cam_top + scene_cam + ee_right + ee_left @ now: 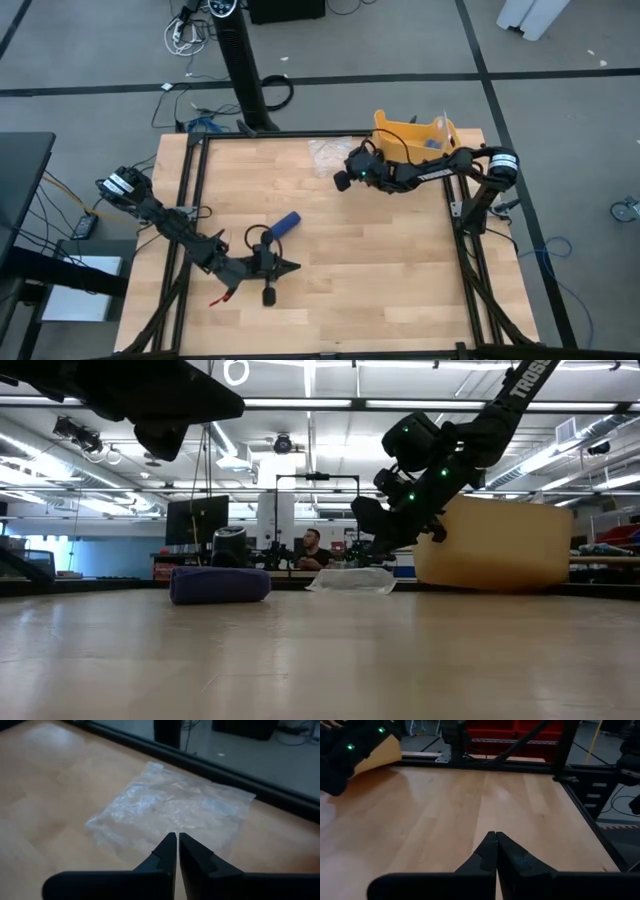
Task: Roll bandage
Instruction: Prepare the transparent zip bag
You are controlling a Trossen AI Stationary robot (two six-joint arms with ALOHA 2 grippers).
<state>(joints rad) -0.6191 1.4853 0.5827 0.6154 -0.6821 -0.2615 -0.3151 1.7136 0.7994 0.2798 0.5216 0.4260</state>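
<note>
The bandage (283, 226) is seen lying on the table (380, 270) as a small blue cylinder, left of the middle in the high view, and in the low view (220, 584) it reads as a compact, closed roll with no loose tail showing (the far side of it is hidden). The rolling itself is therefore judged to be done, or very nearly so.

The left gripper (496, 839) is held well above the table, off to the side of the roll without touching it, its fingers pressed together on nothing. The right gripper (177, 839) is held well apart from the bandage, above the clear plastic wrapper (170, 812) near the yellow tub (412, 138), and its fingers are likewise brought together with nothing between them.

Little is judged to be left: perhaps only the arms being drawn back to rest, since no unrolled cloth is seen anywhere on the table.
</note>
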